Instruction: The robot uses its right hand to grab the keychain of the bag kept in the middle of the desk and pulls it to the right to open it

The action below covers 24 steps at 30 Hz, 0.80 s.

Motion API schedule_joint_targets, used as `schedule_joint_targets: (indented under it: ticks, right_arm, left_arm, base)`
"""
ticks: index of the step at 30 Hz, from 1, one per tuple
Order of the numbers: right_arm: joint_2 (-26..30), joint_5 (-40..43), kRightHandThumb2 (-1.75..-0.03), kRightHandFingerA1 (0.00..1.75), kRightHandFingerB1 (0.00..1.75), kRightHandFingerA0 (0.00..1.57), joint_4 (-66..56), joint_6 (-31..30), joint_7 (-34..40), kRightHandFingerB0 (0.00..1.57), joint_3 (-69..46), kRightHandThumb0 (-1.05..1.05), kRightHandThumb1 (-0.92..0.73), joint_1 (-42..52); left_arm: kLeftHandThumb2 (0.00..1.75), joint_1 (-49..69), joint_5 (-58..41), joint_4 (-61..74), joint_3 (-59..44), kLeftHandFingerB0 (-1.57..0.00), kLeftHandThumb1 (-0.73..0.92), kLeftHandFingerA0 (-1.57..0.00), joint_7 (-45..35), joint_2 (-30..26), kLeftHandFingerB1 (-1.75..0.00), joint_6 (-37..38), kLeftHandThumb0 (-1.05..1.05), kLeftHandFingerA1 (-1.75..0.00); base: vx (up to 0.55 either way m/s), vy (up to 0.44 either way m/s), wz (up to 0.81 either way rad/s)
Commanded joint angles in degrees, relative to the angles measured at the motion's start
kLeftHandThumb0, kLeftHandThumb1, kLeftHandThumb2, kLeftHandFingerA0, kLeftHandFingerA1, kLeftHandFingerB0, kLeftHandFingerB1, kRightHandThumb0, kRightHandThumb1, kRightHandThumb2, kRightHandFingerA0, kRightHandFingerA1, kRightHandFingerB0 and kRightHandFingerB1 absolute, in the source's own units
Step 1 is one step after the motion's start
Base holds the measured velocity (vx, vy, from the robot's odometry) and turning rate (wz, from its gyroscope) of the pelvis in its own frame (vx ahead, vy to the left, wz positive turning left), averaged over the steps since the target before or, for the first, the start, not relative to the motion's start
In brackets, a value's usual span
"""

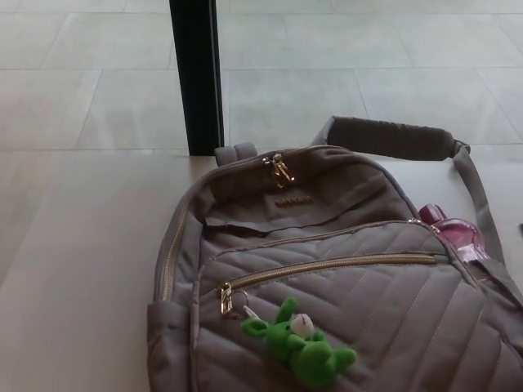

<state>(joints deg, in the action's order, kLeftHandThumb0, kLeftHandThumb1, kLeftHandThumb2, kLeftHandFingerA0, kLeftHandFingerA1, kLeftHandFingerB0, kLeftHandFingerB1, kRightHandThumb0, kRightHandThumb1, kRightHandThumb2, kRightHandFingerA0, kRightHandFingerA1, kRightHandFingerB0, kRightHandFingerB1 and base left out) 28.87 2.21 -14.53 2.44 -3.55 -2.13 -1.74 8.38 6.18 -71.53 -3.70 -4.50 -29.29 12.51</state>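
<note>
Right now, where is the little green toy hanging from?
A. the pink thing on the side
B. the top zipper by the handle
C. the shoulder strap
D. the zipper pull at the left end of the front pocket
D: the green toy is tied by a short cord to the gold pull at the left end of the front pocket zipper on the bag.

Possibly a dark sliver, far right.

- I see the bag (343, 278) cut off by the bottom and right edges.
- The pink object (454, 235) is half tucked behind the bag; I can't tell what it is.
- The gold label (293, 202) is too small to read.
- A dark sliver (520, 226) at the right edge is unidentifiable.
</note>
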Motion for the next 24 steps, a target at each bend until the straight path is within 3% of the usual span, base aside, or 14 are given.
schedule_joint_targets:
  ticks: [1,3,4,7,8,11,13,14,15,16,17,18,19,24]
  right_arm:
    - [-0.66,-8.22,-0.59,0.58,0.35,0.44,-13.73,-3.44,-7.89,0.25,16.19,-0.79,-0.62,4.54]
    - [-0.1,-9.26,-0.59,0.58,0.36,0.4,-14.58,-4.67,-7.9,0.23,17.37,-0.8,-0.63,4.99]
    - [-0.02,-9.32,-0.59,0.63,0.37,0.39,-14.82,-4.81,-7.81,0.23,17.75,-0.79,-0.62,5.12]
    - [-0.05,-8.82,-0.58,0.63,0.37,0.42,-14.91,-4.83,-7.89,0.26,18.24,-0.77,-0.6,5.43]
    - [-0.27,-8.67,-0.58,0.62,0.37,0.46,-14.88,-5.0,-7.91,0.28,18.22,-0.75,-0.58,5.67]
    - [-0.23,-10.24,-0.58,0.59,0.36,0.46,-14.92,-4.98,-8.15,0.28,18.14,-0.75,-0.59,5.7]
    - [-0.57,-10.47,-0.58,0.59,0.36,0.46,-14.91,-4.99,-8.35,0.28,17.89,-0.75,-0.59,5.86]
    - [-0.04,-12.51,-0.58,0.57,0.36,0.48,-15.62,-5.6,-8.31,0.29,18.05,-0.74,-0.59,6.18]
    - [0.11,-14.41,-0.88,0.65,0.46,0.48,-15.59,-5.28,-7.99,0.23,18.44,-0.83,-0.51,6.49]
    - [0.13,-14.38,-0.86,0.64,0.47,0.47,-15.77,-5.58,-8.39,0.23,18.45,-0.71,-0.46,6.82]
    - [0.5,-15.95,-0.87,0.64,0.45,0.49,-15.16,-4.35,-8.29,0.22,18.72,-0.82,-0.52,6.87]
    - [0.49,-16.92,-0.89,0.65,0.45,0.5,-14.9,-3.76,-8.07,0.22,19.14,-0.83,-0.54,7.28]
    - [0.23,-17.83,-0.59,0.62,0.36,0.54,-15.04,-3.77,-7.88,0.28,19.55,-0.73,-0.61,7.71]
    - [-0.74,-22.05,-0.6,0.65,0.36,0.57,-16.28,-5.04,-7.0,0.27,20.84,-0.77,-0.64,8.85]
  left_arm:
    - [0.6,-0.17,-0.26,-0.96,-0.69,-0.58,0.5,-0.82,-1.29,-1.74,-0.43,2.13,-0.64,-0.86]
    - [0.57,0.07,-0.04,-1.03,-0.52,-0.6,0.55,-0.84,-0.93,-1.5,-0.42,2.82,-0.64,-0.88]
    - [0.88,0.18,-0.15,-0.87,-0.58,-0.53,0.47,-0.81,-1.13,-1.51,-0.55,2.86,-0.69,-0.84]
    - [0.89,0.26,0.23,-0.83,-0.3,-0.51,0.49,-0.81,-1.34,-1.67,-0.54,2.82,-0.68,-0.84]
    - [0.58,0.1,0.41,-1.08,-0.2,-0.6,0.57,-0.82,-1.03,-1.61,-0.41,2.63,-0.61,-1.02]
    - [0.58,-0.41,0.16,-1.01,-0.39,-0.61,0.56,-0.83,-0.9,-1.59,-0.42,2.33,-0.61,-1.14]
    - [0.58,-0.57,0.23,-1.0,-0.33,-0.61,0.56,-0.83,-0.91,-1.72,-0.42,2.28,-0.61,-1.14]
    - [0.58,-0.65,0.35,-1.11,-0.21,-0.59,0.57,-0.84,-0.96,-1.73,-0.41,2.16,-0.61,-1.05]
    - [0.57,-0.65,0.14,-1.48,-0.42,-0.58,0.56,-0.83,-1.11,-1.62,-0.42,2.41,-0.61,-1.2]
    - [0.57,-0.73,0.08,-1.7,-0.49,-0.59,0.56,-0.8,-1.14,-1.53,-0.42,2.46,-0.62,-0.96]
    - [0.57,-0.76,-0.08,-1.74,-0.6,-0.61,0.56,-0.87,-1.47,-1.57,-0.42,2.47,-0.62,-0.93]
    - [0.58,-0.67,-0.16,-1.65,-0.68,-0.61,0.56,-0.84,-1.56,-1.59,-0.42,2.78,-0.64,-0.83]
    - [0.58,-0.69,-0.1,-1.8,-0.67,-0.61,0.56,-0.85,-1.64,-1.62,-0.42,2.99,-0.64,-0.87]
    - [0.57,-1.15,-0.1,-2.12,-0.79,-0.61,0.55,-0.85,-1.82,-1.73,-0.42,3.26,-0.62,-0.84]
  base:
    - [0.0,0.0,0.0]
    - [0.0,0.0,0.0]
    - [0.0,0.0,0.0]
    - [0.0,0.0,0.0]
    - [0.0,0.0,0.0]
    - [0.0,0.0,0.0]
    - [0.0,0.0,0.0]
    - [0.0,0.0,0.0]
    - [0.0,0.0,0.0]
    - [0.0,0.0,0.0]
    - [0.0,0.0,0.0]
    - [0.0,0.0,0.0]
    - [0.0,0.0,0.0]
    - [0.0,0.0,0.0]
